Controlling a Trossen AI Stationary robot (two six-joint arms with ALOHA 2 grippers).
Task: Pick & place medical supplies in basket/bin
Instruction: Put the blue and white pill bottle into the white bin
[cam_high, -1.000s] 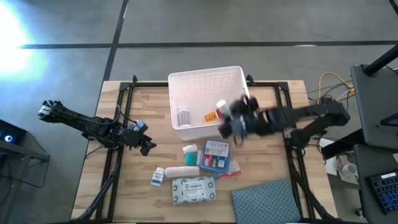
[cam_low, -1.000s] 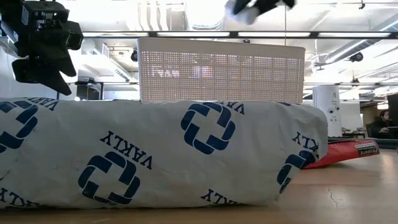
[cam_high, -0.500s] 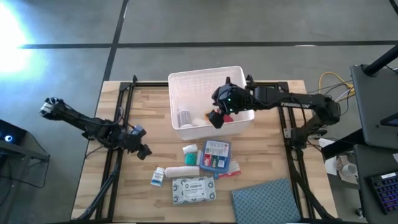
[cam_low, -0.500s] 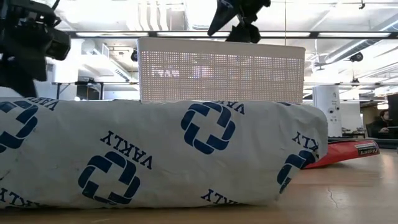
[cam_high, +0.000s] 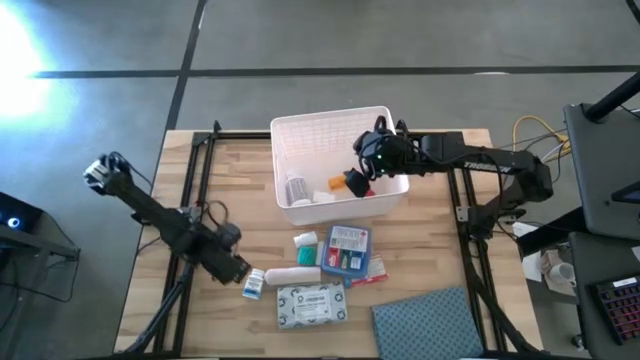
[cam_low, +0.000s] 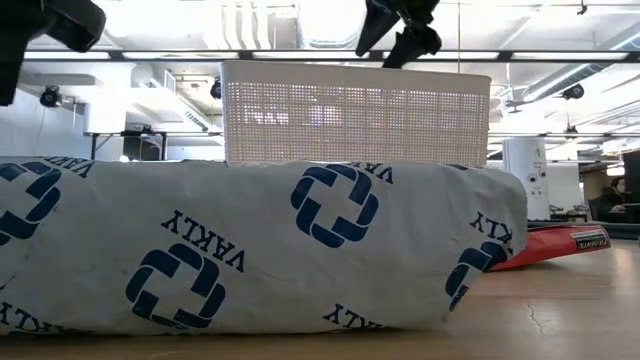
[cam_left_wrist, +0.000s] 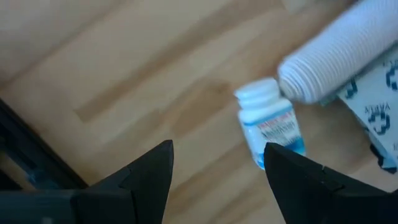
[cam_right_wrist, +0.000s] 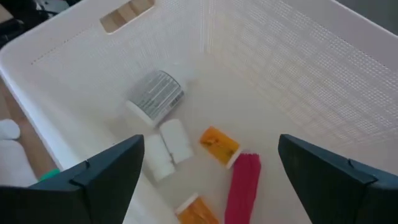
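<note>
The basket (cam_high: 335, 125) sits at the table's far middle and already holds a pill bottle (cam_right_wrist: 155, 98), a red tube (cam_right_wrist: 244, 180) and orange vials (cam_right_wrist: 219, 144).

The right gripper (cam_high: 366, 168) hovers over it, fingers spread and empty.

Boxes (cam_high: 346, 248), a flat packet (cam_high: 311, 305), a white roll (cam_high: 293, 276) and a small bottle (cam_left_wrist: 271, 124) remain on the table.

The left gripper (cam_high: 238, 268), open, hovers at that bottle.

Wooden table (cam_high: 240, 175): basket (cam_high: 300, 135) at far edge centre; boxes (cam_high: 346, 250), white roll (cam_high: 293, 276), packet (cam_high: 312, 305), cloth (cam_high: 425, 322) toward near edge.
</note>
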